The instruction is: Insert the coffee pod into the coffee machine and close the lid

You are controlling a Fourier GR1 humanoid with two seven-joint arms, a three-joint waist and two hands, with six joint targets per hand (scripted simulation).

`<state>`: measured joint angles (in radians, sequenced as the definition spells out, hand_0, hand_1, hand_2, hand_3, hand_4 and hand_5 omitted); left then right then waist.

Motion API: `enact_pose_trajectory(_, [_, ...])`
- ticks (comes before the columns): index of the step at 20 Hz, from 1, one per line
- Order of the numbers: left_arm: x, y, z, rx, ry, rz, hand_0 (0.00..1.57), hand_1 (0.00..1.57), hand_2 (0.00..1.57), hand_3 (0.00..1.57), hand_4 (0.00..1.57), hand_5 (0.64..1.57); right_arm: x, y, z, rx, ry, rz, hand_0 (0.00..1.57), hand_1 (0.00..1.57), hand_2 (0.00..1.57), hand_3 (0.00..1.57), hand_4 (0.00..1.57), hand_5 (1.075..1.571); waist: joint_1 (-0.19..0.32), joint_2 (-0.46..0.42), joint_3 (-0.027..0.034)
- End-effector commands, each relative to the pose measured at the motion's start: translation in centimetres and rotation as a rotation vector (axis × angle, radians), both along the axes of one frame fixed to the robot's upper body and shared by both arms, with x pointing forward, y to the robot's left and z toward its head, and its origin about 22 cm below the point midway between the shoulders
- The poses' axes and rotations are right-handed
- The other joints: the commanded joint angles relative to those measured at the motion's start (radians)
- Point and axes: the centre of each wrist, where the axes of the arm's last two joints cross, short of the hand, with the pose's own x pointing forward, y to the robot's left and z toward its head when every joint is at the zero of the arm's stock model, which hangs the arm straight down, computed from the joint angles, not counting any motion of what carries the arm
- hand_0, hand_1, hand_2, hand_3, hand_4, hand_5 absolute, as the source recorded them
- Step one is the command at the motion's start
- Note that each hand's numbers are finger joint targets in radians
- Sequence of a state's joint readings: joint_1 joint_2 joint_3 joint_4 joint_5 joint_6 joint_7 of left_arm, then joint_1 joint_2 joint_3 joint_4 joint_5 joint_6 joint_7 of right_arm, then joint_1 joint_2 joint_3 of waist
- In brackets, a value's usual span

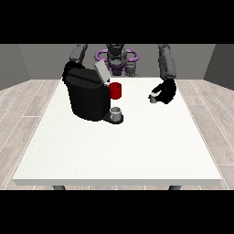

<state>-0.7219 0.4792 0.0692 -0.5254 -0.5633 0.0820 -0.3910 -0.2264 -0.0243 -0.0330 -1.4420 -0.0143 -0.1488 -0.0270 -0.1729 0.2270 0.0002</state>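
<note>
The hand at the view's right [165,91] sits low over the tabletop [119,151], well to the right of the coffee machine [87,93]. Its fingers are curled round a small grey item, taken to be the coffee pod [153,98], which shows at the hand's machine-facing edge.

Judgement on handling: the pod looks small, light and rigid, probably smooth-walled. It is best pinched across its sides so that its body can enter the machine's opening.

The machine's lid [101,71] stands raised and tilted at the top of the machine. Whether the chamber under it holds anything cannot be told. The machine's red pod holder sits under the raised lid, and a grey cup [116,111] rests on the machine's base at the front; the contents of these 2 are not visible.

The hand at the view's left [68,68] is behind the machine; its fingers cannot be told.
</note>
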Motion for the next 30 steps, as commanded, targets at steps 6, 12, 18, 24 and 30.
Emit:
enact_pose_trajectory(6, [2.0, -0.9, 4.5, -0.005, -0.015, -0.124, 1.26, 1.26, 1.32, 1.30, 0.53, 1.571, -0.3, 0.1, -2.7, 0.009, 0.063, -0.014, 0.00, 0.00, 0.00, 0.00, 0.44, 1.571, 0.023, -0.076, -0.0002])
enact_pose_trajectory(12, [4.0, -4.4, 7.9, -0.003, -0.030, -0.183, 1.25, 1.25, 1.33, 1.29, 0.56, 1.571, 0.4, -0.4, -2.7, 0.011, 0.101, 0.016, 0.00, 0.00, 0.00, 0.00, 0.49, 1.571, 0.010, -0.114, 0.0000])
enact_pose_trajectory(18, [4.8, -6.8, 8.9, -0.012, -0.002, -0.150, 1.25, 1.25, 1.33, 1.28, 0.54, 1.571, 0.0, -0.3, -2.9, 0.022, 0.074, 0.013, 0.00, 0.00, 0.00, 0.00, 0.50, 1.571, -0.018, -0.117, -0.0001])
enact_pose_trajectory(24, [6.5, -8.7, 16.0, -0.039, -0.115, -0.109, 1.27, 1.27, 1.31, 1.24, 0.51, 1.571, 2.3, 0.5, 0.3, -0.007, 0.019, 0.046, 0.00, 0.00, 0.00, 0.00, 0.49, 1.571, -0.065, -0.069, 0.0001])
enact_pose_trajectory(30, [6.7, -8.4, 19.4, -0.021, -0.170, -0.101, 1.26, 1.26, 1.32, 1.26, 0.49, 1.571, 1.8, -0.1, -0.2, -0.003, -0.036, 0.049, 0.00, 0.00, 0.00, 0.00, 0.50, 1.571, -0.110, -0.020, 0.0003])
